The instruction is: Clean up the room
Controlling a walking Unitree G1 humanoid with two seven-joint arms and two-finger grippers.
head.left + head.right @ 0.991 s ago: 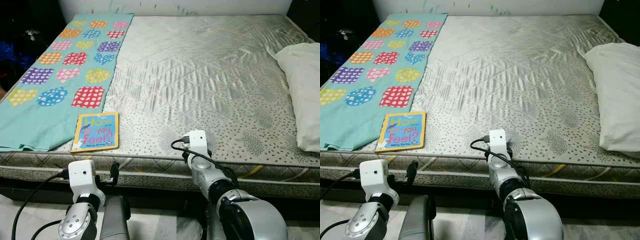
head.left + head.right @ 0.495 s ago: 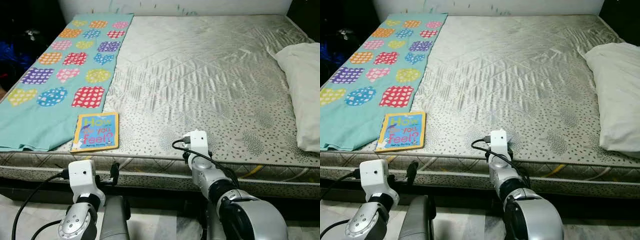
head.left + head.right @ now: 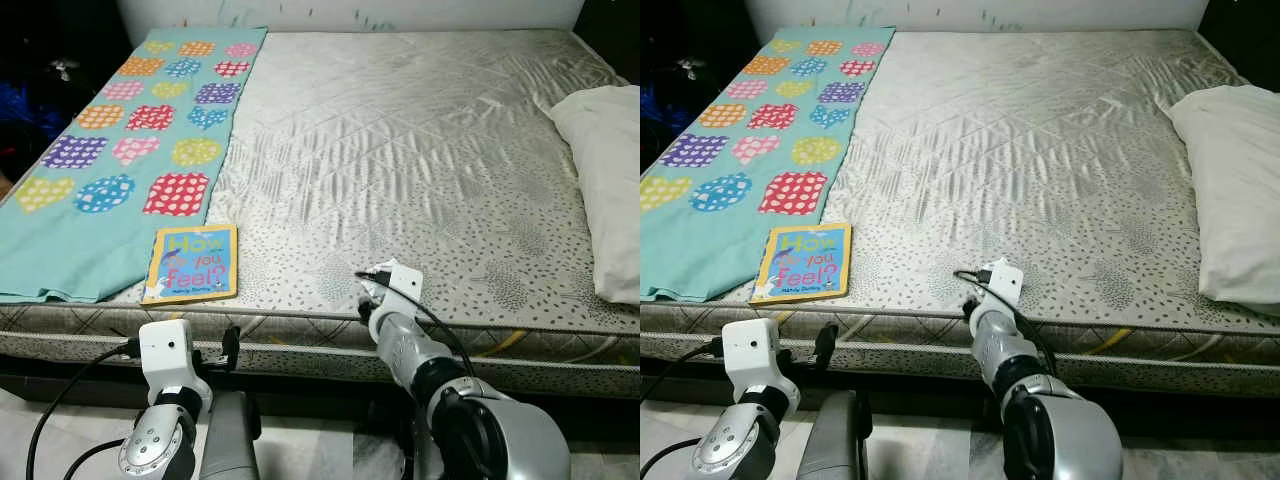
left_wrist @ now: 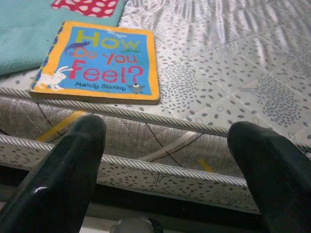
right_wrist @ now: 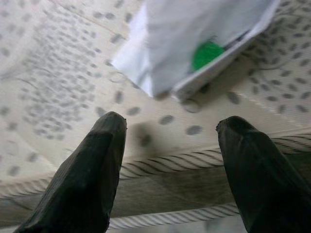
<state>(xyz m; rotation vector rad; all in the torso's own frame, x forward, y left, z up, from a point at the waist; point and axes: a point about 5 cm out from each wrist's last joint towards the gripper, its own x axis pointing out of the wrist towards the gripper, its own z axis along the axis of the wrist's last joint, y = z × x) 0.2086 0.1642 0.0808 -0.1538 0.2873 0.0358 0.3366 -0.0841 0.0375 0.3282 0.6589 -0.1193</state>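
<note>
A children's book, "How Do You Feel?" (image 3: 191, 263), lies flat near the front edge of the mattress (image 3: 400, 150), beside a teal sheet with dotted hearts (image 3: 110, 150). My left gripper (image 4: 167, 128) hangs open higher than the mattress top, pointing forward and a little down at the book (image 4: 97, 63), short of it. My right gripper (image 5: 172, 124) is open at the mattress edge. Just beyond its fingertips lies a flat white item with a green dot (image 5: 194, 43), partly covered by white paper. In the eye views my right wrist (image 3: 395, 285) hides that item.
A white pillow (image 3: 610, 180) lies at the right side of the bed. The piped mattress side (image 3: 300, 355) faces me, with pale floor (image 3: 40, 420) below it. Dark clutter (image 3: 30, 90) sits left of the bed.
My right wrist has rolled and leaned a little forward over the mattress edge. The left arm, the book and the camera have stayed put.
</note>
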